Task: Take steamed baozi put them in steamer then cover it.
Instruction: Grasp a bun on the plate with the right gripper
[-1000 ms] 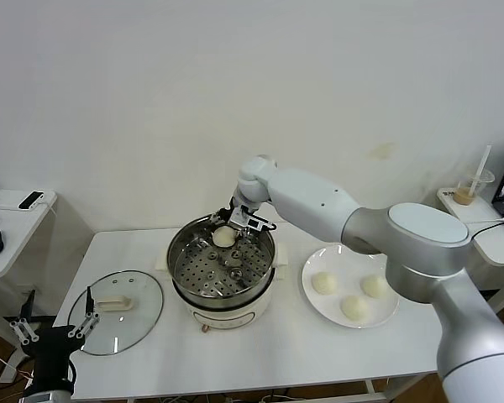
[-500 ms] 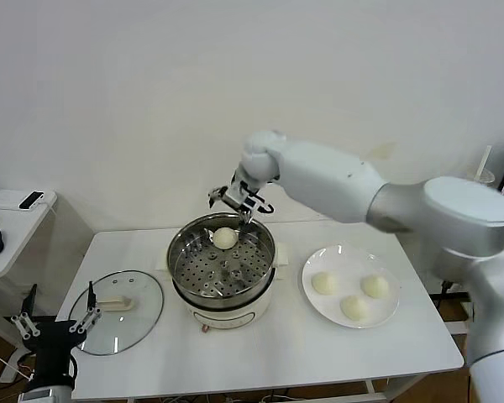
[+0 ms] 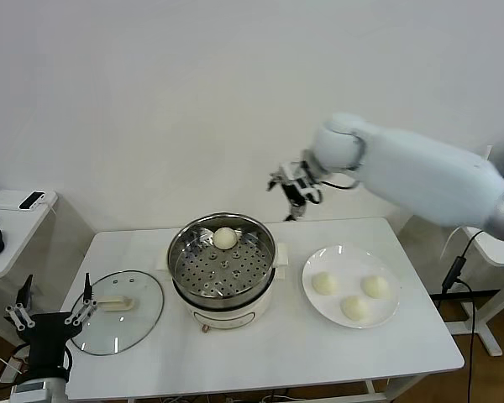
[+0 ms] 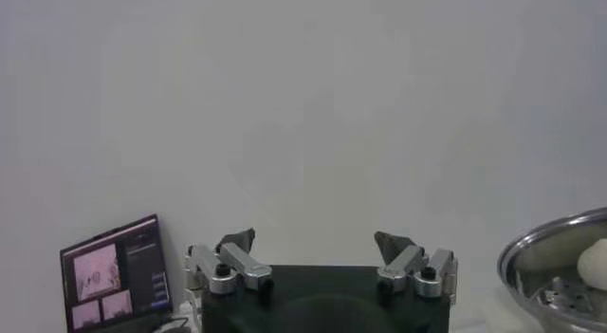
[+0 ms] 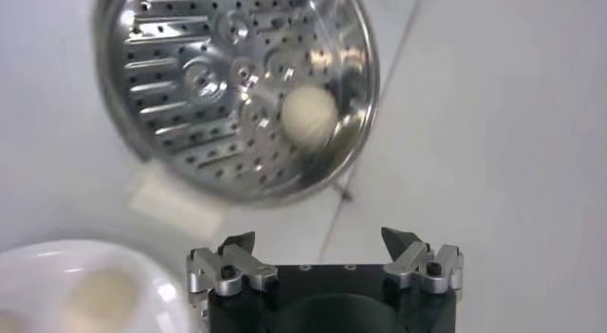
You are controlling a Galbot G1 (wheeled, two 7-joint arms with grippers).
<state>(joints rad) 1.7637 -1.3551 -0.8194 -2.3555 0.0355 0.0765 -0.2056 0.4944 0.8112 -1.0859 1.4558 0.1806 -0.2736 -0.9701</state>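
Observation:
One cream-white baozi [image 3: 225, 238] lies on the perforated tray at the back of the shiny steamer [image 3: 185, 270]; the right wrist view shows it too [image 5: 309, 116]. Three more baozi [image 3: 323, 283] lie on a flat white plate [image 3: 347, 258] to the steamer's right. The glass cover [image 3: 147, 315] with its cream handle lies flat on the table to the left. My right gripper [image 3: 292, 188] is open and empty, in the air behind and right of the steamer. My left gripper [image 3: 49, 314] is open and empty, high off the table's front left corner.
The steamer's rim shows at the edge of the left wrist view [image 4: 555, 259]. A side shelf [image 3: 8, 225] with small devices stands at the left. A cup with a straw [image 3: 473, 189] stands on a stand at the far right.
My right gripper has let go of the baozi in the steamer, risen, and swung right toward the plate side. The left arm has barely moved.

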